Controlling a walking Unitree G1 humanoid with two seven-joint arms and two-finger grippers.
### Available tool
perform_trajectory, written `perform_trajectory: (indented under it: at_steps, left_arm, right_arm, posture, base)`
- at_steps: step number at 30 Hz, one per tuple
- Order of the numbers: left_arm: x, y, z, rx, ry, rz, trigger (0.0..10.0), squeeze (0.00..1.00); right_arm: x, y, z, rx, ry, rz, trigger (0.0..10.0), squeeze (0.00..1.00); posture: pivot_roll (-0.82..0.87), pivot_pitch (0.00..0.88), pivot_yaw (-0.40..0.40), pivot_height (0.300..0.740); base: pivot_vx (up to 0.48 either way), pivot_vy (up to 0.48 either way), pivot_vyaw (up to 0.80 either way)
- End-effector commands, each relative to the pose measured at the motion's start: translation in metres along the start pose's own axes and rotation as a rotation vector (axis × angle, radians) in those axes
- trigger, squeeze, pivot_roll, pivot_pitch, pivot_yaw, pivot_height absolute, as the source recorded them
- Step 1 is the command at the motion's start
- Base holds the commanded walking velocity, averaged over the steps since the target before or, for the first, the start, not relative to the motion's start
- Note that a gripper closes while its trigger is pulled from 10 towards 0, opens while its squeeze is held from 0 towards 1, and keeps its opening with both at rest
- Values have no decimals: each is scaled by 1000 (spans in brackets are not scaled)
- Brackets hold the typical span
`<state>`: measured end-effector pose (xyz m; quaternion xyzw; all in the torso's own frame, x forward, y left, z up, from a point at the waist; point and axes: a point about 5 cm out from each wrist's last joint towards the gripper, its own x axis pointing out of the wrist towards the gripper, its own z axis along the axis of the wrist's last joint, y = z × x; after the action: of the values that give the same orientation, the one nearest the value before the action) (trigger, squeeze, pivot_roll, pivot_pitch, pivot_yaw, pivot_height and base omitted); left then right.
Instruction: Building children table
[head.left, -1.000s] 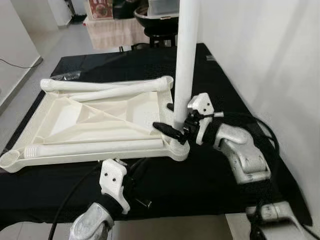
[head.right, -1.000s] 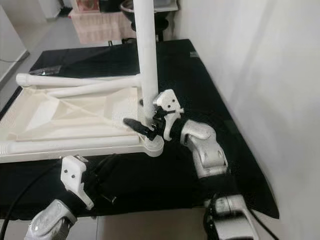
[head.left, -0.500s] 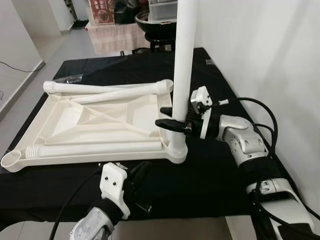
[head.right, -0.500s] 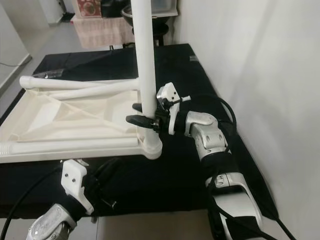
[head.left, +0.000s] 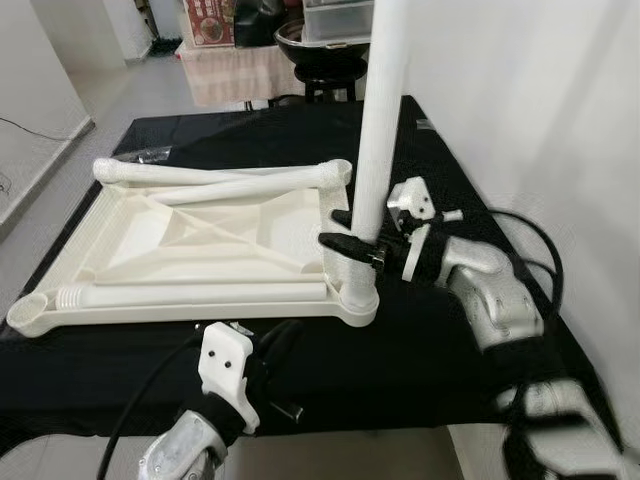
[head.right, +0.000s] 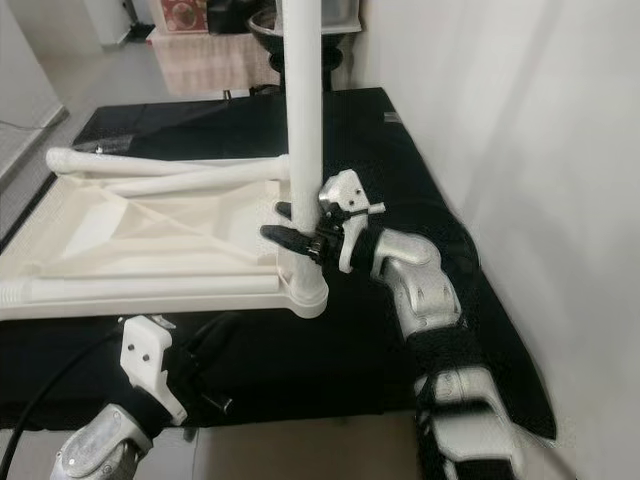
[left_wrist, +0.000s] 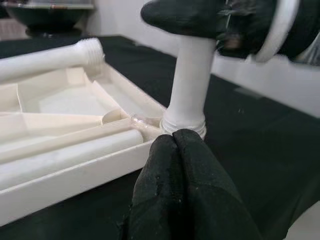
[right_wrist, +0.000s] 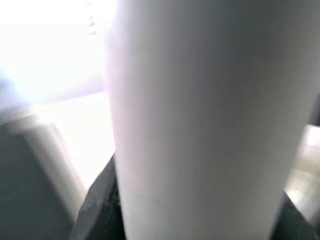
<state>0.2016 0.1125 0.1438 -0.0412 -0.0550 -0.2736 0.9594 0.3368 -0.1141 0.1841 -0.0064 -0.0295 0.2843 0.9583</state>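
— Standing upright at the near right corner of the upturned white tabletop (head.left: 190, 240) is one white table leg (head.left: 378, 130), its foot seated in the corner socket (head.left: 353, 290). Do you see what holds it?

— Yes. The right gripper (head.left: 350, 240) is clamped on the leg low down, just above the socket, one black finger on each side of the tube. In the right wrist view the leg (right_wrist: 205, 120) sits pressed between the dark fingers.

— And the tabletop itself?

— It lies underside up on a table draped in a black cloth (head.left: 420, 350), ribs and recesses showing. Three more legs lie flat in it: one (head.left: 190, 295) along the near edge with its threaded end toward the left, one (head.left: 250, 185) slanting across the far part, and one (head.left: 200, 172) along the far edge.

— Where is the other arm?

— The left gripper (left_wrist: 172, 145) sits low over the cloth at the near side, just in front of the tabletop's near rim, fingertips pressed together and holding nothing. From its wrist view the socket and the upright leg (left_wrist: 190, 85) are straight ahead.

— Anything beyond the table?

— A white wall (head.left: 520, 100) runs along the right, and a dark round bowl (head.left: 325, 40) sits on furniture at the far end.
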Motion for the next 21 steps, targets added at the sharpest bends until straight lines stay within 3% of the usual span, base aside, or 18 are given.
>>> perform_trajectory:
  at_steps: [1,3,5,13,14,15,17,18,20,21]
  left_arm:
    - [-2,1,-1,2,10,8,10000,0]
    - [-1,2,-1,4,8,12,10000,0]
    - [0,2,-2,4,8,12,10000,0]
    - [0,2,-1,8,0,31,10000,0]
    - [0,2,-1,9,-1,34,10000,0]
    - [0,2,-2,8,0,33,10000,0]
    - [1,2,-2,7,1,31,10000,0]
    - [1,2,-2,5,4,25,10000,0]
    - [1,2,-2,5,5,24,10000,0]
    - [1,1,-2,4,5,22,10000,0]
  right_arm:
    - [-29,-18,-40,42,195,-345,0,0]
    - [-30,-7,-42,-17,187,-306,0,0]
    - [-28,-5,-42,-39,182,-289,0,0]
    - [-7,14,-38,-33,175,-183,0,0]
    - [-4,16,-35,-21,159,-154,10000,0]
    - [-3,18,-30,-14,150,-142,10000,882]
    - [-2,19,-26,-11,144,-138,10000,882]
    - [2,16,-19,-33,136,-85,10000,1000]
    - [3,15,-18,-39,135,-71,10000,1000]
    - [6,9,-10,-29,98,-7,10000,1000]
  posture:
    - [-2,97,30,740]
    - [-4,87,28,740]
    - [-1,87,24,740]
    - [1,85,15,740]
    - [1,85,16,740]
    - [0,85,16,740]
    - [0,85,16,740]
    - [-1,84,19,740]
    - [-1,84,19,740]
    - [-2,82,23,740]
  base:
    - [0,0,0]
    - [0,0,0]
    - [0,0,0]
    - [0,0,0]
    - [0,0,0]
    - [0,0,0]
    - [0,0,0]
    - [0,0,0]
    - [0,0,0]
    - [0,0,0]
